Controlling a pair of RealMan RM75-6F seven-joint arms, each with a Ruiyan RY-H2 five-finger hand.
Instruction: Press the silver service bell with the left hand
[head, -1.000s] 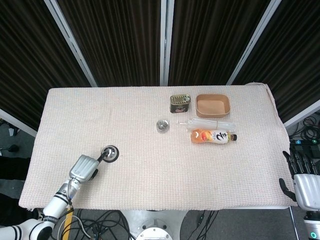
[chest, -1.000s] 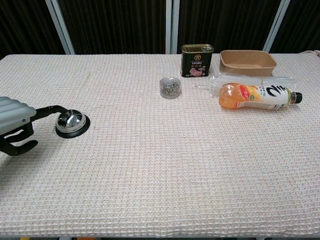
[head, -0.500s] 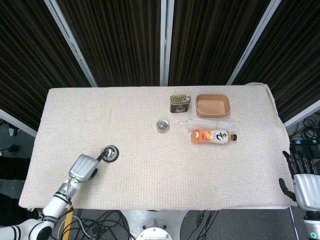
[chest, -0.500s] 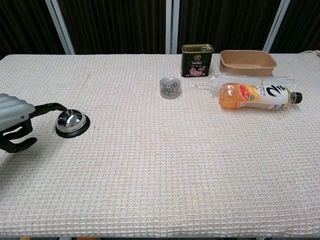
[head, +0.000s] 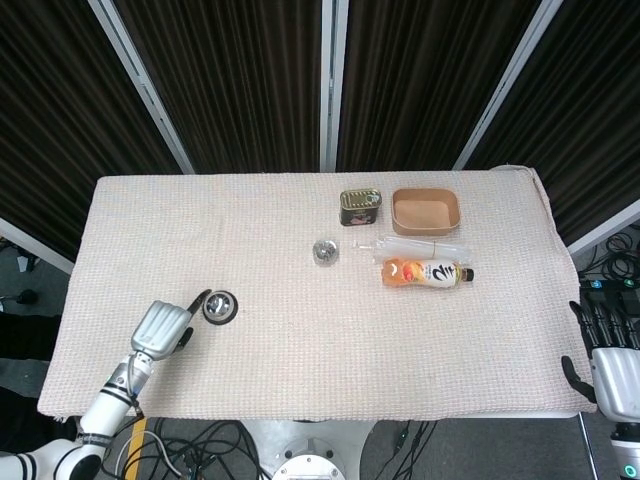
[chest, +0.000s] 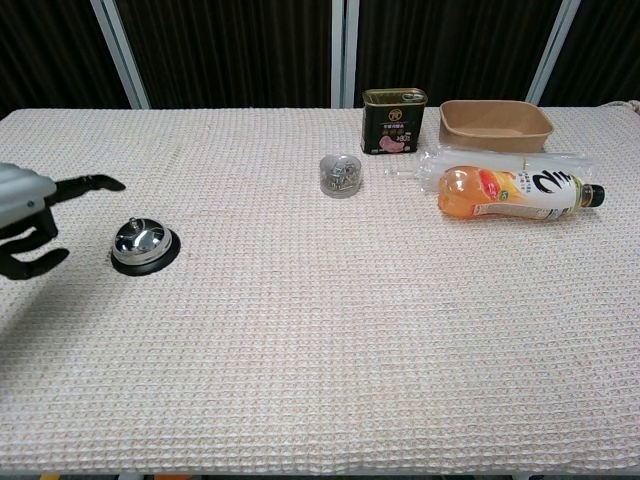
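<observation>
Lifted off the silver service bell (chest: 140, 245), the left hand (chest: 28, 215) now hovers beside it, index finger extended, holding nothing. Bell sits near the cream waffle-weave tablecloth's (head: 300, 330) left edge; black curtains (head: 230, 80) behind. Right hand (head: 605, 350) hangs open off-table.

A rectangular table covered in a cream waffle-weave cloth (head: 300, 250) stands before dark pleated curtains (head: 230, 80) split by pale metal poles (head: 328, 85). Black cables (head: 215, 445) trail across the grey floor below its near edge.

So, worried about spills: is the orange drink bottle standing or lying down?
Lying down: the orange drink bottle rests on its side on the table, cap pointing right.
</observation>
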